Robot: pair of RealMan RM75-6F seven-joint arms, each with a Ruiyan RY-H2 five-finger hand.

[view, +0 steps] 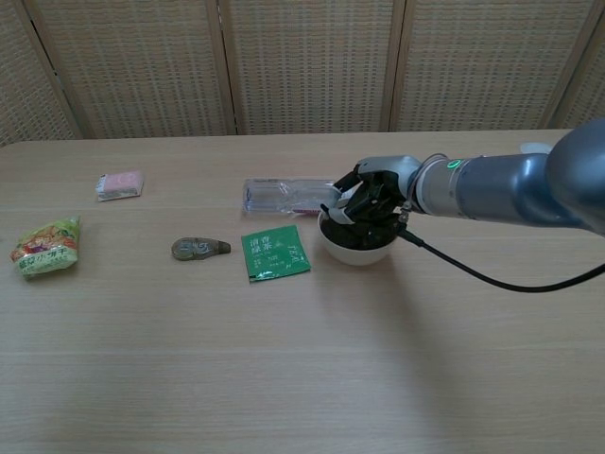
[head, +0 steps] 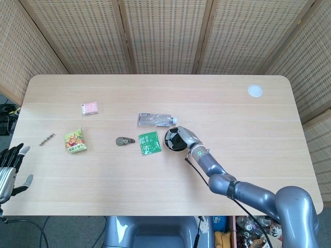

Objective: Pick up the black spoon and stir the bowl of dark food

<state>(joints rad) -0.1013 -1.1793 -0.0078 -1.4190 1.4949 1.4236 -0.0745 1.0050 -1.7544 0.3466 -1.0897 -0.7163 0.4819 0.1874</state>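
Black spoon [view: 333, 213], seemingly between right hand [view: 371, 200] fingers over bowl [view: 356, 248].

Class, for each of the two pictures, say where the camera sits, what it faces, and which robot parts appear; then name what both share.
Head view: high above, looking down on the whole table; right hand over the bowl, left hand at the edge.
Chest view: low at the near side, facing the screens; only the right hand.
Shared: bowl, green packet, bottle.
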